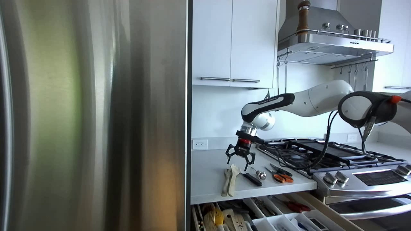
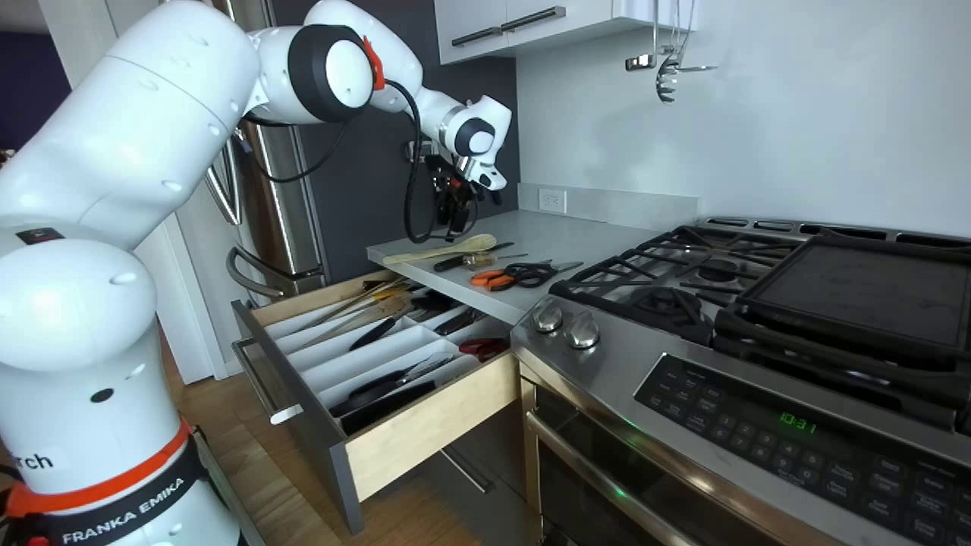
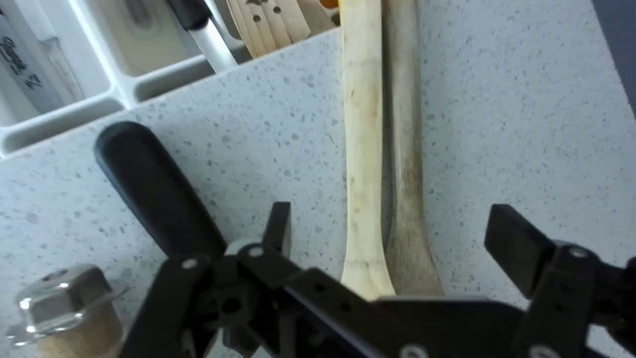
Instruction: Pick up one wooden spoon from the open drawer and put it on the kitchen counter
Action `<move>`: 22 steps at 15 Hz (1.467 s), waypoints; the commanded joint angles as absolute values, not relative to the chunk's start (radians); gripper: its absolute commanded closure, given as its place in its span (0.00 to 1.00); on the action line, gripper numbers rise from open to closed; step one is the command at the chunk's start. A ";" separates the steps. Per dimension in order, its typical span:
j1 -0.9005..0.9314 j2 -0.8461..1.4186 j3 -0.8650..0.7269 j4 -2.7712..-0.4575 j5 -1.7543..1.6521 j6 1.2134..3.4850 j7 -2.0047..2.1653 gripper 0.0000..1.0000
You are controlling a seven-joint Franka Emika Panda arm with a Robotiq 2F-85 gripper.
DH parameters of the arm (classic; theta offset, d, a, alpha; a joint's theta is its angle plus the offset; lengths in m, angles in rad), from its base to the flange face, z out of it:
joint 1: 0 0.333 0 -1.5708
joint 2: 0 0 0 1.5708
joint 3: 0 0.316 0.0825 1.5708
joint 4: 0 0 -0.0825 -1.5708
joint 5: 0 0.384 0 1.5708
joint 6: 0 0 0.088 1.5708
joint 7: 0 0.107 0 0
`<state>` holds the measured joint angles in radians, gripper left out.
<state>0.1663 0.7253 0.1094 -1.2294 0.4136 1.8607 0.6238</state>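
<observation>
My gripper point(image 1: 237, 164) is open and empty above the kitchen counter point(image 1: 205, 184). Two long wooden utensils lie side by side on the counter below it. The pale one point(image 1: 234, 178) and the darker one point(image 1: 225, 184) have forked or notched heads in an exterior view. In the wrist view the pale handle point(image 3: 363, 149) and the darker handle point(image 3: 406, 149) run between my spread fingers point(image 3: 392, 223); their heads are hidden behind the gripper. The open drawer point(image 2: 425, 432) holds more wooden utensils, including a slotted one point(image 1: 238, 221) and a rounded one point(image 1: 210, 221).
A black-handled tool point(image 1: 253, 179), a metal-capped tool point(image 1: 261, 175) and orange-handled scissors point(image 1: 282, 178) lie on the counter beside the wooden utensils. The stove point(image 2: 584, 330) adjoins the counter. A steel fridge point(image 1: 128, 115) stands at the opposite end. Cabinets point(image 1: 212, 41) hang above.
</observation>
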 commanded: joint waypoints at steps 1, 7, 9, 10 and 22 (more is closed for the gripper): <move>0.189 0.593 0.085 -1.345 0.345 1.743 0.665 0.00; 0.236 0.361 0.099 -1.630 0.199 1.768 0.461 0.00; 0.237 0.283 0.114 -1.718 0.186 1.833 0.382 0.00; 0.230 0.245 0.123 -1.762 0.196 1.873 0.335 0.00; 0.190 -0.247 0.148 -2.344 0.172 2.041 0.012 0.00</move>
